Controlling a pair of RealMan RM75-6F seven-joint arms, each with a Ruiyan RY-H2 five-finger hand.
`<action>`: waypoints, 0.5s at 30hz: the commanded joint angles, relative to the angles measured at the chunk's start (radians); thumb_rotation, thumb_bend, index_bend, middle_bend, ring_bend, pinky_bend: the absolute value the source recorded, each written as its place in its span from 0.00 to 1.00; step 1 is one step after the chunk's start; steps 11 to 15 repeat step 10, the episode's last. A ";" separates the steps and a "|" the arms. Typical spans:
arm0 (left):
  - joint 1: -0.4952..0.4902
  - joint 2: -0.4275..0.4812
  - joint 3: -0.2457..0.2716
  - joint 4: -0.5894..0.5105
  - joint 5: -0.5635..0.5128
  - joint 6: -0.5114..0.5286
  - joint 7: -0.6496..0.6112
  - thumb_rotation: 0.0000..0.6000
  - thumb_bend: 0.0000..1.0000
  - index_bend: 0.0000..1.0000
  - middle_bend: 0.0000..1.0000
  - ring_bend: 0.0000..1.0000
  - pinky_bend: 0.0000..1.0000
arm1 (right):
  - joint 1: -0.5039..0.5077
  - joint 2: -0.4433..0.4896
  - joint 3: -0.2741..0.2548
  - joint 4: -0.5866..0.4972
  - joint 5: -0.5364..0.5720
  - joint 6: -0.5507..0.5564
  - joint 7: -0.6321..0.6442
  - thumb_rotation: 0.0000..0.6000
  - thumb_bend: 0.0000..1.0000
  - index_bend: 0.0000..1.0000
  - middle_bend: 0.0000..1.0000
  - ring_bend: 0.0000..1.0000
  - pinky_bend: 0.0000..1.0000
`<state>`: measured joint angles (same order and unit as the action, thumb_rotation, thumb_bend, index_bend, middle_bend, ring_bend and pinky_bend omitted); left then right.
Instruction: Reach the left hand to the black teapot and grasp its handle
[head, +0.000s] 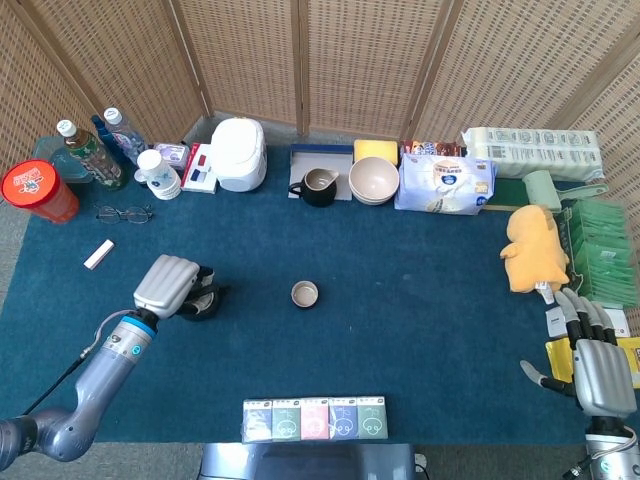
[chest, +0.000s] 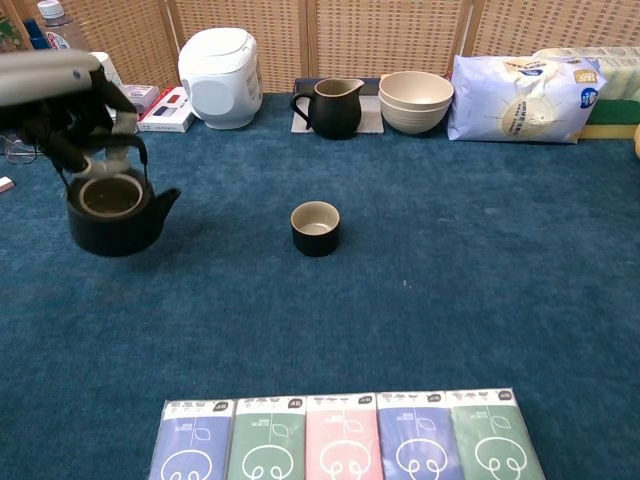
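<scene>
The black teapot (chest: 112, 212) hangs above the blue cloth at the left, lidless, spout pointing right. My left hand (chest: 60, 88) grips its upright wire handle (chest: 140, 152) from above. In the head view the left hand (head: 168, 284) covers most of the teapot (head: 207, 302), which peeks out at its right side. My right hand (head: 603, 372) lies at the table's far right edge, fingers stretched out and holding nothing.
A small dark cup (chest: 315, 228) stands mid-table. At the back are a white rice cooker (chest: 219, 63), a black pitcher (chest: 332, 106), stacked bowls (chest: 415, 100) and a wipes pack (chest: 520, 97). Paper cups (chest: 104, 68) and bottles (head: 95, 150) are far left. Coloured packets (chest: 340, 436) line the front edge.
</scene>
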<state>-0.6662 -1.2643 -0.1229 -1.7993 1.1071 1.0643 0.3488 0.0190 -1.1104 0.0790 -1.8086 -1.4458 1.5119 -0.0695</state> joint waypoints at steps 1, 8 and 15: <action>-0.012 0.016 -0.031 -0.016 -0.006 0.007 -0.001 1.00 0.55 0.78 0.83 0.78 0.94 | 0.000 0.001 -0.001 -0.002 -0.002 0.000 -0.001 0.88 0.00 0.00 0.00 0.00 0.00; -0.056 0.025 -0.086 -0.028 -0.028 0.004 0.035 1.00 0.53 0.78 0.83 0.78 0.94 | 0.001 0.004 0.002 0.000 0.008 -0.005 0.007 0.88 0.00 0.00 0.00 0.00 0.00; -0.077 0.028 -0.101 -0.040 -0.042 0.001 0.069 1.00 0.52 0.78 0.83 0.78 0.94 | 0.001 0.007 0.005 0.001 0.013 -0.006 0.012 0.88 0.00 0.00 0.00 0.00 0.00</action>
